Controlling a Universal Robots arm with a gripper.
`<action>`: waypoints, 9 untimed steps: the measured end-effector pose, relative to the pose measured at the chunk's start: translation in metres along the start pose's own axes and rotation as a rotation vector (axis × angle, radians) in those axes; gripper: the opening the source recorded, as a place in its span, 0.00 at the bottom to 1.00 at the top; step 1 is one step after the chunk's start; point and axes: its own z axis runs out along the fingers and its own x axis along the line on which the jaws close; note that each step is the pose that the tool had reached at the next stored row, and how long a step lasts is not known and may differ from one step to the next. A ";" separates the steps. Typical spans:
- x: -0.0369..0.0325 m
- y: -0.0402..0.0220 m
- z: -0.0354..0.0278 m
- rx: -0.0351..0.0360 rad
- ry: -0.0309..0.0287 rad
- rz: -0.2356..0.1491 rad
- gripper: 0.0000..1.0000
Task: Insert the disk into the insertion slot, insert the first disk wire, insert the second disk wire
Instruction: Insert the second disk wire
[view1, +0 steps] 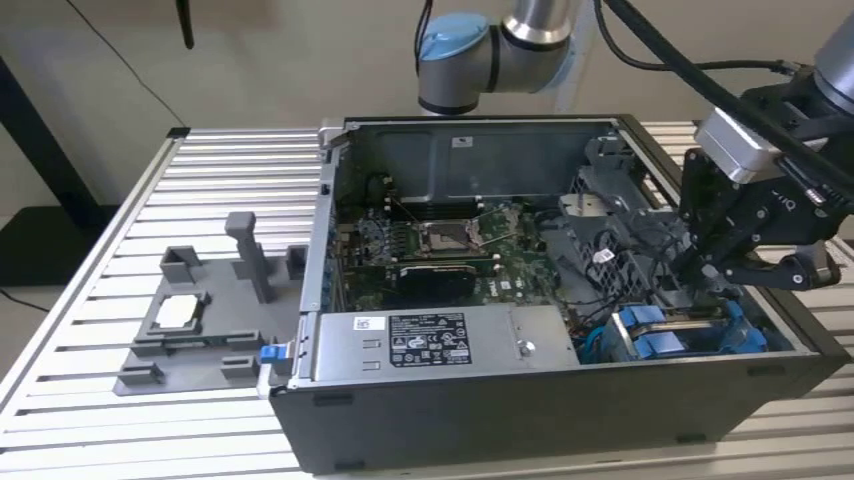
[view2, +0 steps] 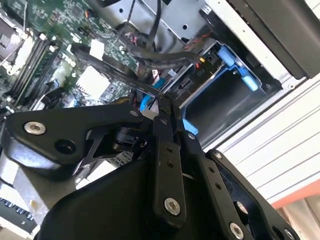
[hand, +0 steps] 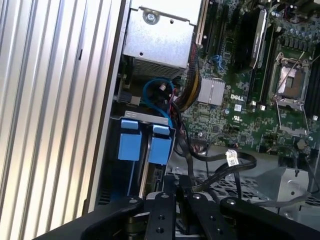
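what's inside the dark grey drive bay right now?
In the exterior view, the dark grey perforated drive bay holds blue plastic carrier tabs; the first wrist view shows two of them side by side. The black gripper hangs above it. Whether a disk sits behind the tabs is hidden.

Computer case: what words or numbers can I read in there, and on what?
White label on the silver power supply box: print too small to read.
Circuit board: a maker's logo in white; other markings too blurred to read.
White tag on a black cable: unreadable.
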 end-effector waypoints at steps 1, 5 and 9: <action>0.0014 -0.0001 0.0006 0.0003 -0.0008 0.001 0.16; 0.0067 -0.0004 0.0045 0.0021 -0.0043 0.007 0.16; 0.0107 -0.0006 0.0096 0.0055 -0.0140 0.016 0.16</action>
